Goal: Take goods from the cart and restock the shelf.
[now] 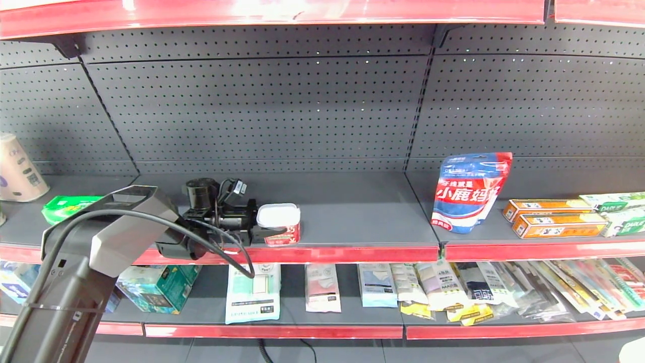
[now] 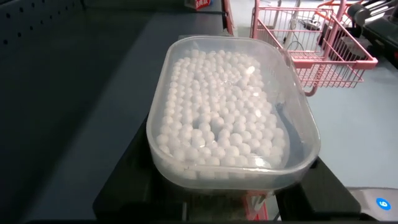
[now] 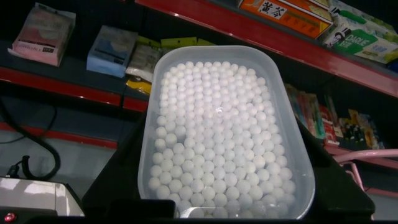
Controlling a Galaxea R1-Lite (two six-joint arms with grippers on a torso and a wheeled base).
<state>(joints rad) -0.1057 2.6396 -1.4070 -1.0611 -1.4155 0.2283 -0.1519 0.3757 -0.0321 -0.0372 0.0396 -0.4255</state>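
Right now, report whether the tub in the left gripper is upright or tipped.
Upright: the tub has its white lid on top and level, red base down at the shelf, in the left gripper.

Dark perforated back panel (image 1: 262, 101), pale glossy floor (image 2: 367, 143) alongside.

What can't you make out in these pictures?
- Left wrist view: the bead tub covers most of the left gripper.
- Left wrist view: pink cart, cut by the edge; contents too small.
- Right wrist view: second tub, one end cut by the edge.
- Head view: beige cylinder, cut by the left edge.
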